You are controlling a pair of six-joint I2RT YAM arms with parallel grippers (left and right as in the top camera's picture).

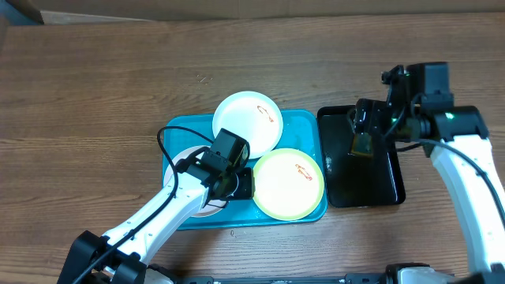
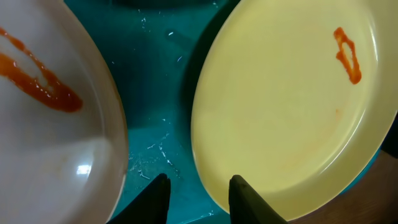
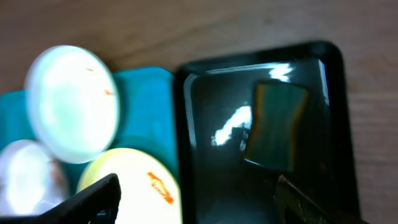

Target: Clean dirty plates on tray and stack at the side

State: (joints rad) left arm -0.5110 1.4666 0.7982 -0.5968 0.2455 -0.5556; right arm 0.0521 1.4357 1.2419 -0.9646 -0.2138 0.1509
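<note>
Three plates lie in the turquoise tray [image 1: 304,122]: a white plate [image 1: 246,120] at the back, a pale yellow-green plate [image 1: 288,183] at the front right, and another white plate [image 1: 189,156] mostly hidden under my left arm. Each visible plate carries an orange smear. My left gripper [image 1: 235,181] [image 2: 199,193] is low over the tray, its jaws apart. They straddle the left rim of the yellow-green plate [image 2: 286,106], with the white plate [image 2: 50,124] to the left. My right gripper [image 1: 364,126] [image 3: 199,208] hangs wide open above the black tray [image 1: 387,185].
A yellow-green sponge [image 3: 273,124] [image 1: 363,144] lies in the black tray [image 3: 336,81] right of the turquoise tray [image 3: 146,106]. Bare wooden table [image 1: 102,87] surrounds both trays.
</note>
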